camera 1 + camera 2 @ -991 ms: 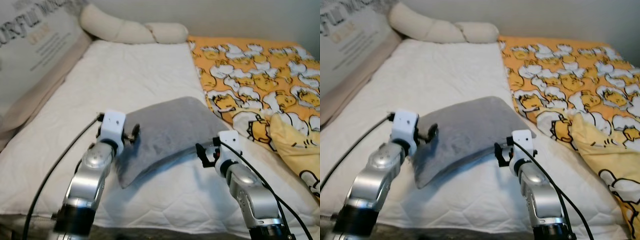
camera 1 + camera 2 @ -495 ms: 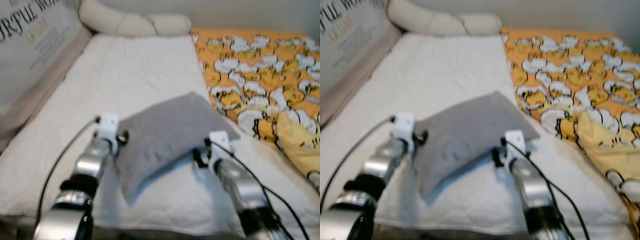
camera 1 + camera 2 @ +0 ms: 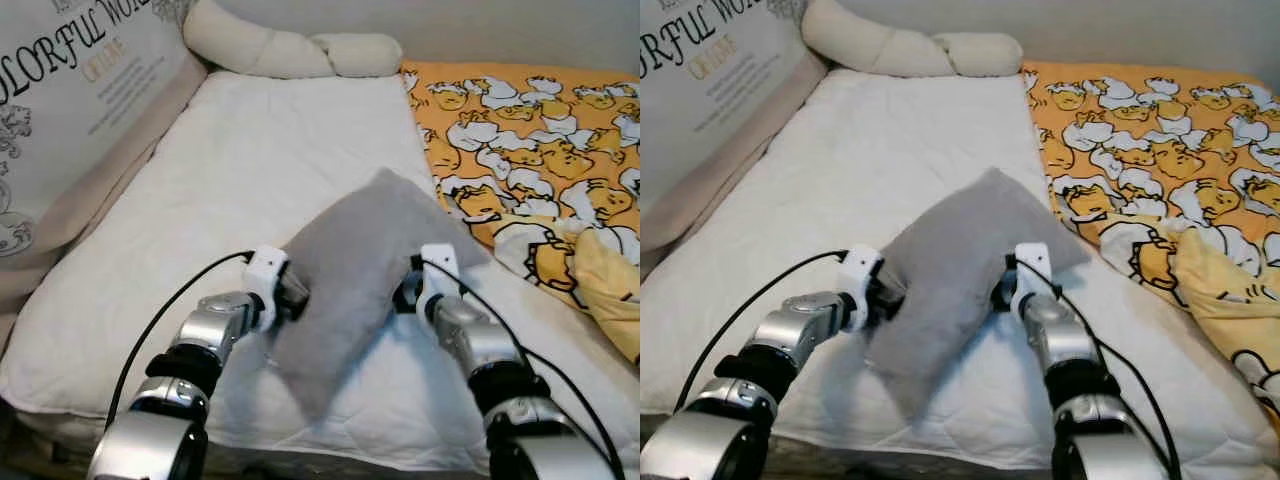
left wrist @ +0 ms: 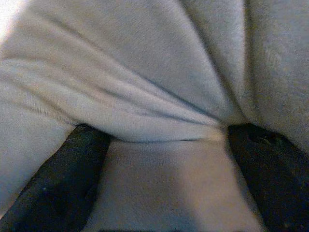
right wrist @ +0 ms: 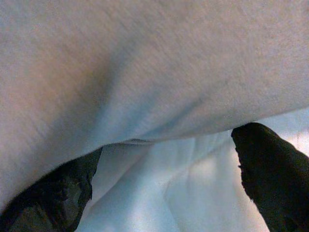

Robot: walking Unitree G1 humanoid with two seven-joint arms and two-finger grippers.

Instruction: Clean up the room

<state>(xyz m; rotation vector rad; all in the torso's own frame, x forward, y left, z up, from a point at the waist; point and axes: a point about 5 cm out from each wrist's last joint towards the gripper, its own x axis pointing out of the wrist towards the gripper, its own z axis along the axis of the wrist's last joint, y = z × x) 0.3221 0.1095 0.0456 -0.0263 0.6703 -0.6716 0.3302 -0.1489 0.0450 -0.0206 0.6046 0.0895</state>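
Note:
A grey pillow [image 3: 350, 260] rests on the white mattress [image 3: 250, 150], squeezed from both sides and buckled up into a ridge. My left gripper [image 3: 296, 292] presses into its left edge. In the left wrist view the fingers [image 4: 63, 183] stand spread apart with creased grey cloth filling the gap. My right gripper [image 3: 404, 292] pushes against the pillow's right edge. In the right wrist view its fingers [image 5: 270, 169] are wide apart, with the pillow [image 5: 145, 63] lying across them and white sheet showing in between.
An orange blanket with a duck pattern [image 3: 530, 130] covers the bed's right side. A long cream bolster [image 3: 290, 50] lies at the head. A big printed cushion [image 3: 70, 110] leans along the left edge. The mattress's front edge is just below my arms.
My two grippers have come closer together, and the pillow between them has narrowed and risen into a steep fold. The camera has also shifted.

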